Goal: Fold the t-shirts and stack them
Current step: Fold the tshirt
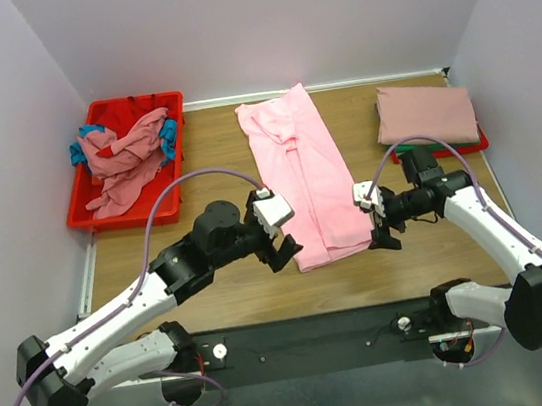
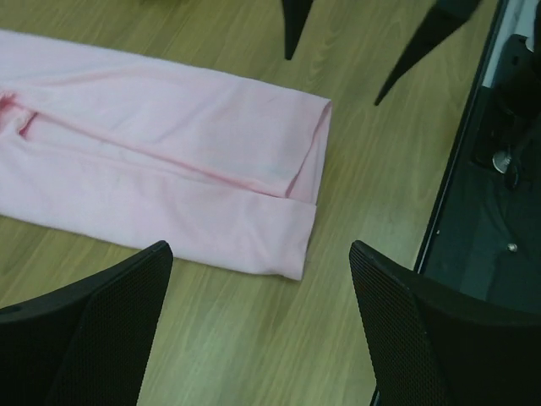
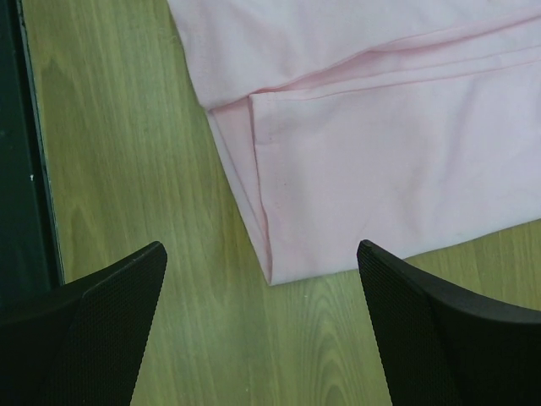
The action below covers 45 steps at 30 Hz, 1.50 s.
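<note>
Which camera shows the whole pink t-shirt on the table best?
The top external view: the pink t-shirt lies there whole, folded into a long strip. Both wrist views show only its near end.

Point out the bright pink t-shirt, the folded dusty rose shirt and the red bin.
bright pink t-shirt [image 1: 305,173]: top view, middle of cloth.
folded dusty rose shirt [image 1: 426,112]: top view, its centre.
red bin [image 1: 122,220]: top view, near rim.

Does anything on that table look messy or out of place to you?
Only mildly. The pink t-shirt lies folded into a long strip, slanted on the table, its far end rumpled. The shirts in the red bin are a crumpled heap. The folded dusty rose shirt looks neat.
</note>
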{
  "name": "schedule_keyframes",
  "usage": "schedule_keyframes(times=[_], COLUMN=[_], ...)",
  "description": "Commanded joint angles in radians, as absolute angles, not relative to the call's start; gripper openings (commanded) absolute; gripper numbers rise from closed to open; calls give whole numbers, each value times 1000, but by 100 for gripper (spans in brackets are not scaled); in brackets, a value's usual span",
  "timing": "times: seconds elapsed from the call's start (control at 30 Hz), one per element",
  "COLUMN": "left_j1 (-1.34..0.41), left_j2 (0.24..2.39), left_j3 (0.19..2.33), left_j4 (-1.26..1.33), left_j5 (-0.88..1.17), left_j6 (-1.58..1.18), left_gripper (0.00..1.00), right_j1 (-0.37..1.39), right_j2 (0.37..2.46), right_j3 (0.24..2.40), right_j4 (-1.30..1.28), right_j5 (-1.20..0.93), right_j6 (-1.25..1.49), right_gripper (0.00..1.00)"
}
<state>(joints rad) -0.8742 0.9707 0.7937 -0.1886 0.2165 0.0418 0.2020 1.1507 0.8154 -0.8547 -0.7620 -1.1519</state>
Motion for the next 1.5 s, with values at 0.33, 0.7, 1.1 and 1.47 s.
schedule_keyframes(times=[0.33, 0.7, 1.1, 1.47], left_j1=[-1123, -1149, -1146, -1135], left_j2=[1160, 1181, 821, 1084], left_j3=[856, 848, 790, 854], left_j4=[-258, -256, -258, -271], left_j5=[-213, -307, -411, -238], left_j6=[185, 247, 253, 354], left_gripper=[93, 98, 98, 83], right_j1=[207, 206, 213, 252], right_j2=[1132, 1238, 1285, 1286], right_j3=[747, 807, 821, 858], right_j4=[-818, -819, -822, -821], right_j5=[-752, -738, -773, -741], right_j6=[-1251, -1229, -1229, -1201], right_gripper=[100, 100, 100, 100])
